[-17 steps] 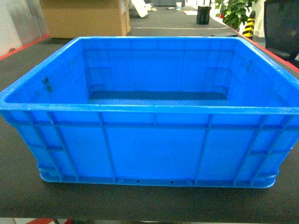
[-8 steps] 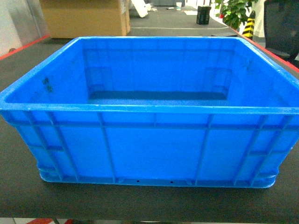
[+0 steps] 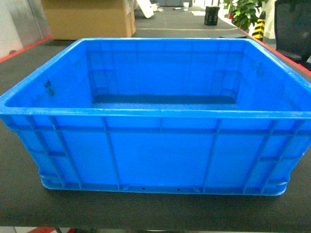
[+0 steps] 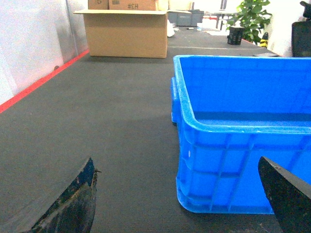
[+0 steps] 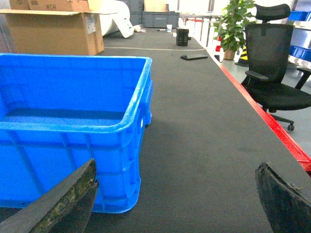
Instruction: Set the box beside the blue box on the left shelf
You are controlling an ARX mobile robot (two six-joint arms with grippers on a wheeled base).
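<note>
Glossy ribbed plastic box (image 3: 155, 150) sat on matt, finely textured dark table (image 4: 107, 121); plain cardboard carton (image 4: 126, 34) beyond

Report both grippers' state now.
Left gripper: open, holding nothing, beside the box.
Right gripper: open, holding nothing.
</note>
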